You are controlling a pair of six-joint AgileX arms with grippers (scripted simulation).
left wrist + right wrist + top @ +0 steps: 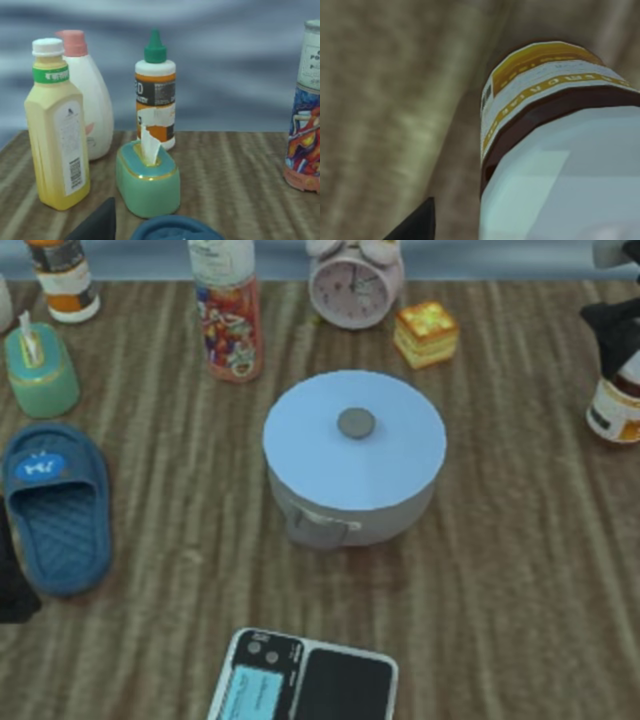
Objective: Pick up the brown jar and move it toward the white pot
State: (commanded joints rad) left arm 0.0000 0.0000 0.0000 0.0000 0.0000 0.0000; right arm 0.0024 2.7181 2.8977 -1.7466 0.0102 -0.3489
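Table (520, 570): streaked brown wood grain — matt.
White pot (354, 440): smooth, matt lid.
Brown jar (545, 100): glossy, perhaps glass — paper-like label.

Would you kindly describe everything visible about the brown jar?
The brown jar stands at the table's right edge, well apart from the white pot. Its pale lid, dark brown contents and white and orange-yellow label fill the right wrist view. The right gripper is over its top; whether it touches is unclear.

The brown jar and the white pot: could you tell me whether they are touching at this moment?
Apart. The top view shows the brown jar at the table's right edge under the right gripper, with bare table between it and the white pot.
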